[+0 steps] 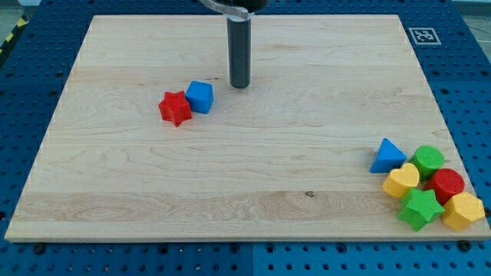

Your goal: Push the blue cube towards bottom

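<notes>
A: Where does my tip (240, 84) stand?

B: On the desk (245, 176), near the middle of its top edge. The dark rod comes straight down from the view's top, and its lower end meets the wood just to the view's right of the blue cube (200, 97) and a little higher, close by but apart from it.

A: And the cube itself?

B: In the upper half of the desk, somewhat left of centre. A red star (176, 108) sits against its lower left side (the two look to be touching).

A: Any fingers to report on?

B: None in view; the arm ends in the plain rod, so nothing is spread, pressed together or pinching.

A: What else lies on the wood?

B: A cluster in the bottom right corner. A blue triangular block (387, 156) is at its left and top. Just to its right is a green cylinder (427, 161), with a red cylinder (447, 184) below that. A yellow heart (401, 182) lies under the blue triangular block, a green star (420, 208) lower still, and a yellow hexagonal block (463, 211) nearest the corner. They are packed closely, several touching.

A: Anything beyond the desk?

B: A blue perforated base (468, 84) around it, and a black-and-white marker (423, 35) at the top right corner.
</notes>
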Controlling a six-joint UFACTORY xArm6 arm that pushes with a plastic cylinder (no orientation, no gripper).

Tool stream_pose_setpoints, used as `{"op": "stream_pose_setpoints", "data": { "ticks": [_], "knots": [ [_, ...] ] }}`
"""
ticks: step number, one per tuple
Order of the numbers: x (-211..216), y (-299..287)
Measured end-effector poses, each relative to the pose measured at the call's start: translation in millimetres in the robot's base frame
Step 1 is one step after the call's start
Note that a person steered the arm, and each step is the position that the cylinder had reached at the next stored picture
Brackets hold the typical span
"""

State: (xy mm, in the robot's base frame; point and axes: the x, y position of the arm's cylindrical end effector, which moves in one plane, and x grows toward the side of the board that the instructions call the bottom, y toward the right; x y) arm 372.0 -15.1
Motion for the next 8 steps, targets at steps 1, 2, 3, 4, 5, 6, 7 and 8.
{"op": "stream_pose_setpoints", "data": {
  "ticks": [1, 2, 3, 4, 5, 6, 7, 8],
  "knots": [
    [-4.2, -14.7],
    [-15.9, -40.5],
    [-19.8, -53.6],
    [-19.8, -77.1],
    [-19.8, -87.6],
    [-19.8, -92.1],
    [-19.8, -94.8],
    [-19.8, -99.9]
  ]
}}
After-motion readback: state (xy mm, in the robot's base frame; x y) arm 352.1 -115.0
